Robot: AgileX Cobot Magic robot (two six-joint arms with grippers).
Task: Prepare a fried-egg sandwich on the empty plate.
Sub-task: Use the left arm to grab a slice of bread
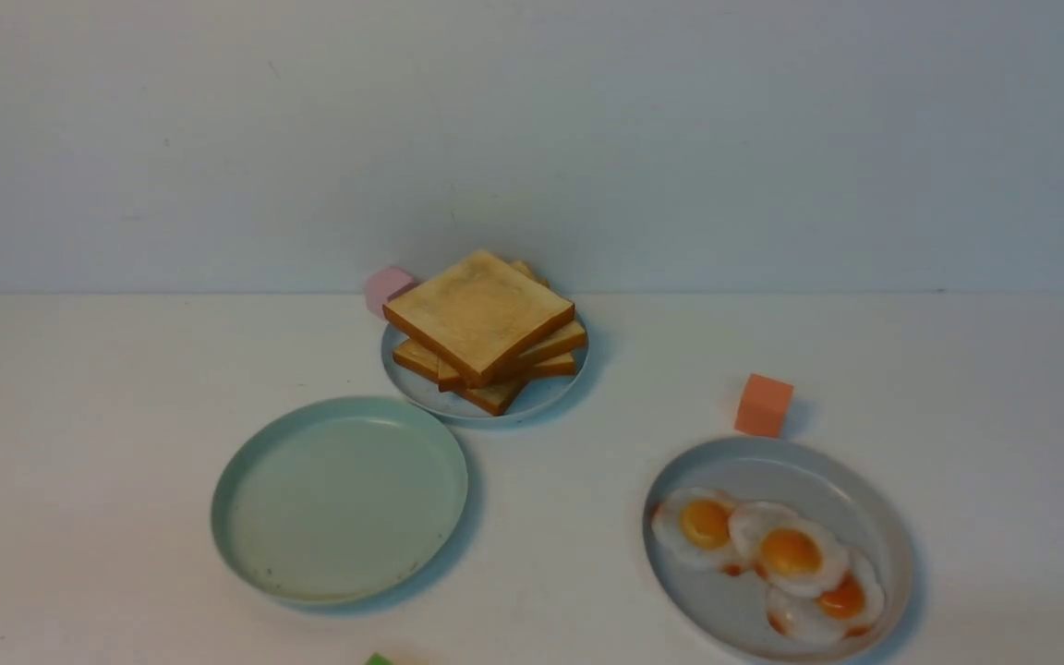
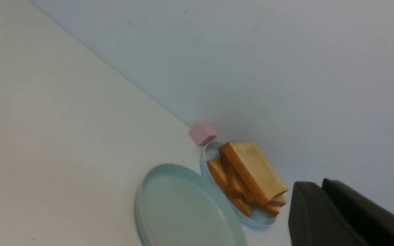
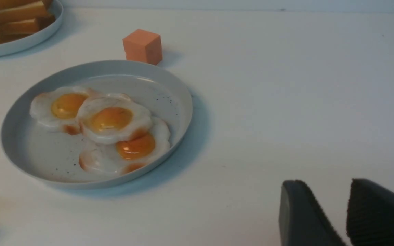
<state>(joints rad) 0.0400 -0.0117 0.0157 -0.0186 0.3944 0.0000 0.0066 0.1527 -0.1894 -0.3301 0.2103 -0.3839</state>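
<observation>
Front high, wide; wrists low, close; left, front share empty plate.

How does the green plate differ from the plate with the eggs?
The green plate is pale mint and bare; the egg plate is grey-blue and holds three overlapping fried eggs. The green plate lies on the robot's left, the egg plate on its right, by an orange cube. Both are round, low-rimmed and similarly wide.

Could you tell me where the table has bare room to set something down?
The widest bare stretches are left of the mint-green plate and right of the orange cube and egg plate. A clear lane runs between the mint-green plate and egg plate. It is crowded where the toast plate nearly meets the mint-green plate, beside the pink cube.
</observation>
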